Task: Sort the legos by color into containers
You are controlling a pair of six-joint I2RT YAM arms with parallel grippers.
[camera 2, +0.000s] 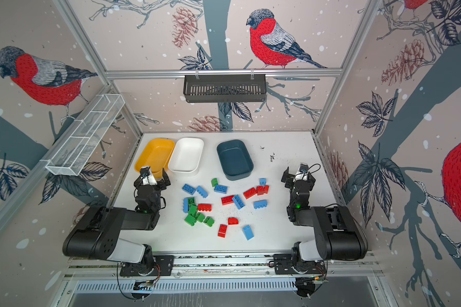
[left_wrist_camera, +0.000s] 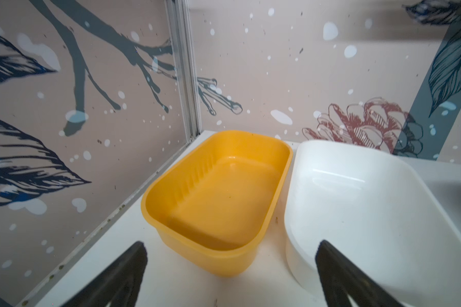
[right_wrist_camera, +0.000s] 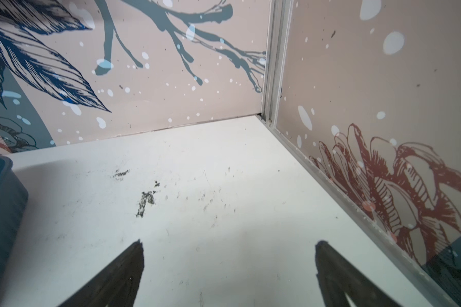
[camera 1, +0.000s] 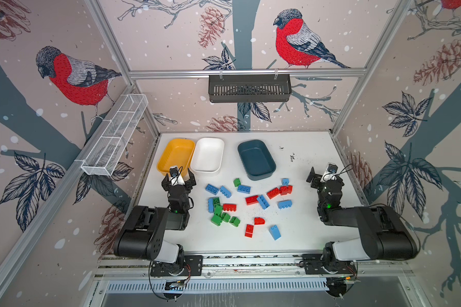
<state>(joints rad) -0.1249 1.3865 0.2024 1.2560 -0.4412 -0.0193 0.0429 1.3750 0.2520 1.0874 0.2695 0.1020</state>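
Several loose legos lie mid-table in both top views: red ones (camera 1: 251, 200), light blue ones (camera 1: 212, 189) and a green cluster (camera 1: 216, 220). Three containers stand empty at the back: yellow (camera 1: 175, 156), white (camera 1: 207, 156) and dark teal (camera 1: 256, 159). My left gripper (camera 1: 178, 176) hovers open at the yellow tub's near end, holding nothing; its wrist view shows the yellow tub (left_wrist_camera: 218, 196) and white tub (left_wrist_camera: 357, 202) beyond the spread fingers (left_wrist_camera: 128, 268). My right gripper (camera 1: 322, 172) stands open and empty over bare table right of the teal tub (right_wrist_camera: 0, 202).
A white wire-mesh basket (camera 1: 115, 135) hangs on the left wall and a black slotted basket (camera 1: 249, 89) on the back rail. Walls enclose the white table (camera 1: 304, 234) on three sides. Dark scuff marks (right_wrist_camera: 145, 202) spot the back right.
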